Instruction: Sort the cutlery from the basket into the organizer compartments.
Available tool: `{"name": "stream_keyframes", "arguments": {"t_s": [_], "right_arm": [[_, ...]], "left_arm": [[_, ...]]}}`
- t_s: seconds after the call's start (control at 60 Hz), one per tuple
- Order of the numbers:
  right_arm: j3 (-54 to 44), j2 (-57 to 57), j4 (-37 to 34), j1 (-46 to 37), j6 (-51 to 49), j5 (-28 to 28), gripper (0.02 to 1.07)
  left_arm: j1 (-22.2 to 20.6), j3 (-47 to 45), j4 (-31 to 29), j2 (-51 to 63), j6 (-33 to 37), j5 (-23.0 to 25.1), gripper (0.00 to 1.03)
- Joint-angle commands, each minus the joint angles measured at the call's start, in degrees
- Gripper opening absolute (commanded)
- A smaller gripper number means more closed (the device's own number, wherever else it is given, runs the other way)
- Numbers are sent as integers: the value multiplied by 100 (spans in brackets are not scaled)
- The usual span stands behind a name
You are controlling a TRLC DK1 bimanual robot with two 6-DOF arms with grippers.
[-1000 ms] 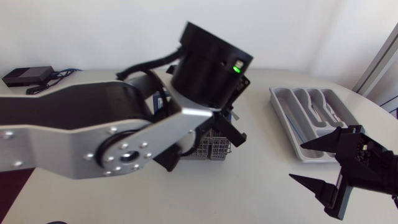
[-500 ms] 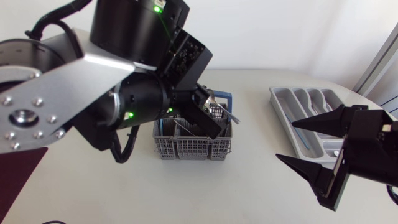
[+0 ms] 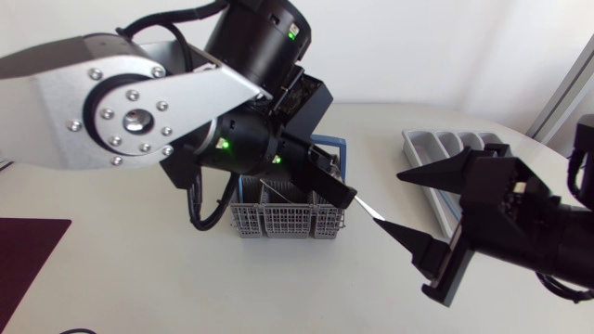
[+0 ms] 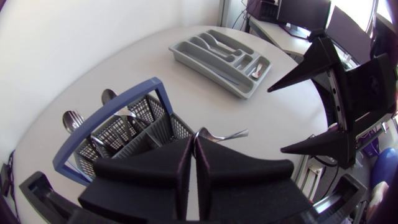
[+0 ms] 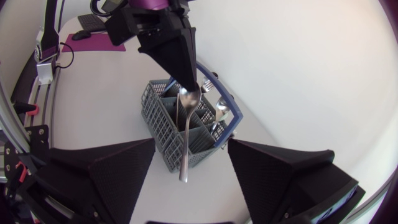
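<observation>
Now left end effector (image 3: 345, 195) clamped on spoon (image 5: 185, 149) near basket (image 3: 278, 223); right end effector (image 3: 390, 199) spread wide, empty.

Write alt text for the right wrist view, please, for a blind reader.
The left gripper holds a spoon in front of the grey basket, its handle pointing between the right gripper's open fingers. More cutlery stands in the basket.

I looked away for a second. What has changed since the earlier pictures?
The left gripper has turned above the basket, shut on a spoon, and holds it out toward the right gripper, which, open, has moved in from the right toward the middle. The basket and the organizer stayed put.
</observation>
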Motion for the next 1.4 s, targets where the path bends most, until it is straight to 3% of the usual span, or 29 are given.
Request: {"name": "stream_keyframes", "arguments": {"t_s": [0.0,0.233,0.417,0.617,0.783,0.933,1.2,1.283,1.3,1.383], "right_arm": [[-132,313,260,244,176,192,72],[-106,937,700,411,247,306,44],[-114,1307,911,411,255,420,28],[-88,1518,1034,394,255,429,25],[-70,1667,1087,367,247,438,12],[-88,1720,1087,350,247,429,8],[-123,1728,946,350,238,359,8],[-149,1720,876,359,229,324,8],[-167,1711,858,359,229,306,8],[-202,1685,779,376,229,271,8]], "left_arm": [[58,270,-90,160,-197,183,4],[137,385,-204,283,-277,490,4],[146,385,-248,283,-285,570,4],[155,376,-275,274,-303,649,4],[163,367,-283,257,-303,649,4],[172,349,-292,230,-303,649,4],[172,358,-283,195,-329,649,4],[207,367,-257,160,-373,649,20],[234,376,-240,142,-391,649,29],[322,420,-152,81,-426,640,47]]}}
